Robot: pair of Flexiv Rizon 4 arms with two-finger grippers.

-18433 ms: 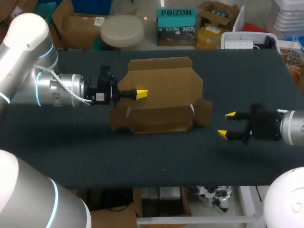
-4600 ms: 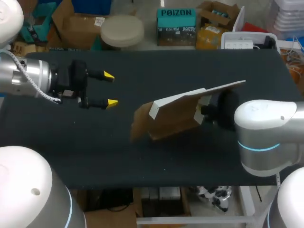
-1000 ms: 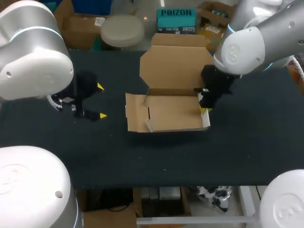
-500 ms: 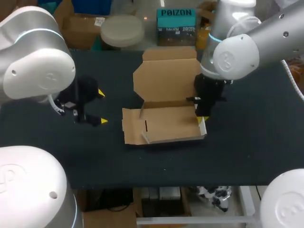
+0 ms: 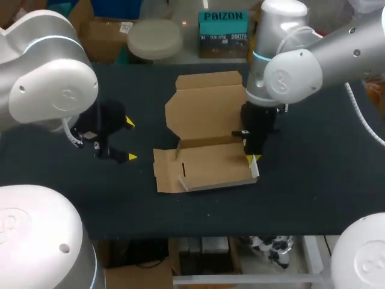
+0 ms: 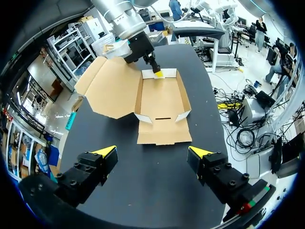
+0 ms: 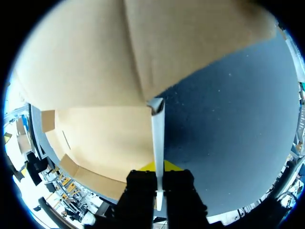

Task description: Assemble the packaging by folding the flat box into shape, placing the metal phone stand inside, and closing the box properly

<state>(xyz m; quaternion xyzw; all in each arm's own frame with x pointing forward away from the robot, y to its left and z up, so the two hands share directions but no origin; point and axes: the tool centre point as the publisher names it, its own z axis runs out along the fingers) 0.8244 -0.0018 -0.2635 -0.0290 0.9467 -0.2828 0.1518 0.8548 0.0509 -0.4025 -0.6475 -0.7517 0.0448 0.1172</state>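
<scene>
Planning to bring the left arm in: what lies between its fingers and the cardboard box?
Only bare table separates the left fingers from the box; the left wrist view shows it best.

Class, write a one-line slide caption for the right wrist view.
Right gripper shut on one side wall of the cardboard box.

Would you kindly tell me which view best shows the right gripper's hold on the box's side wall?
The right wrist view: the side wall runs edge-on between the right gripper's fingers. The head view shows only yellow tips at that wall; the left wrist view shows it far off.
</scene>
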